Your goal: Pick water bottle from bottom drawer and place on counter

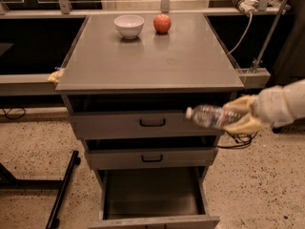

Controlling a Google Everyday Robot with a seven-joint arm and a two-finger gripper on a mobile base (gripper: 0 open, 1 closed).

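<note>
My gripper (237,115) comes in from the right and is shut on the water bottle (208,116), a clear plastic bottle held on its side with the pale cap pointing left. It hangs in front of the top drawer's right end, just below the counter's front edge. The counter (152,56) is the flat grey cabinet top. The bottom drawer (152,200) is pulled open and shows a plain grey inside with nothing in it.
A white bowl (129,26) and a red apple (162,23) stand at the back of the counter. Two upper drawers with black handles (152,122) are slightly open. A black stand leg (64,190) lies on the floor at left. Cables hang at right.
</note>
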